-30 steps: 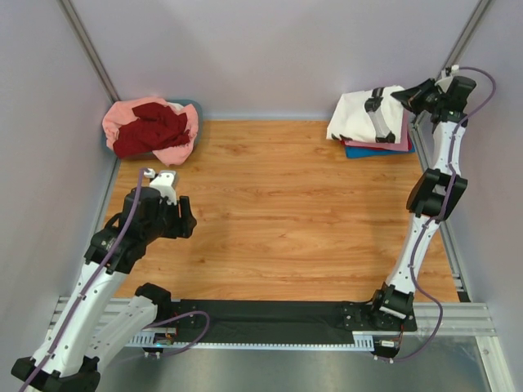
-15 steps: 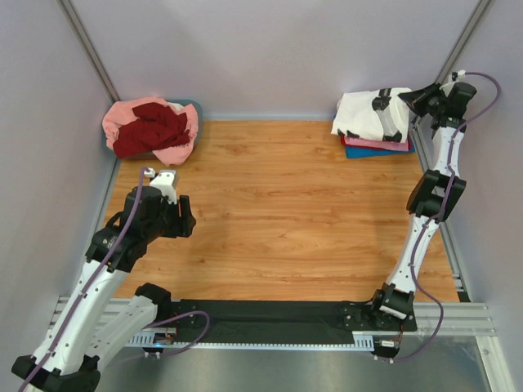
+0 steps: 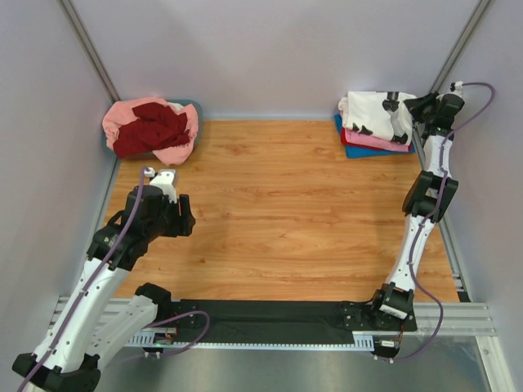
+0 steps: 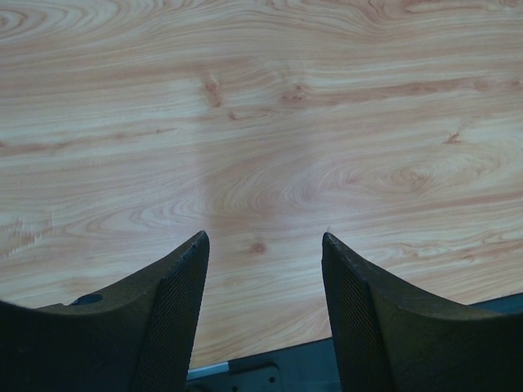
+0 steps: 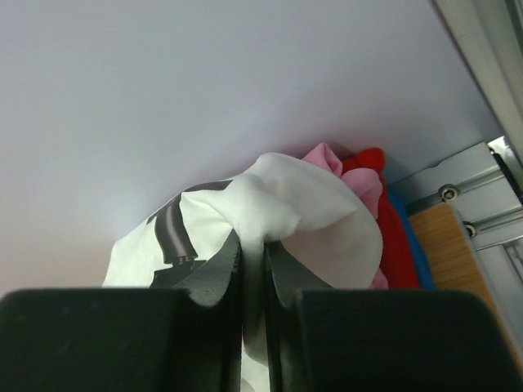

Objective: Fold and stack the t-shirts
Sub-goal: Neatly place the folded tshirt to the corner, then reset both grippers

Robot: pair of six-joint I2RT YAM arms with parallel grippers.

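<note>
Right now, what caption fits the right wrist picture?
Right gripper pinching the off-white t-shirt atop the folded stack.

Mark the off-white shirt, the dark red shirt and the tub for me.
off-white shirt (image 3: 368,110), top view, its plain upper face
dark red shirt (image 3: 154,126), top view, its middle
tub (image 3: 194,104), top view, bare rim corner

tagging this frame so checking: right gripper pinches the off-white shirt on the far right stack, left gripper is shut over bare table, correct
Not quite: the left gripper is open, not shut; the left wrist view shows its jaws apart over the table. The rest holds: the right gripper pinches the off-white shirt on the far right stack.
</note>
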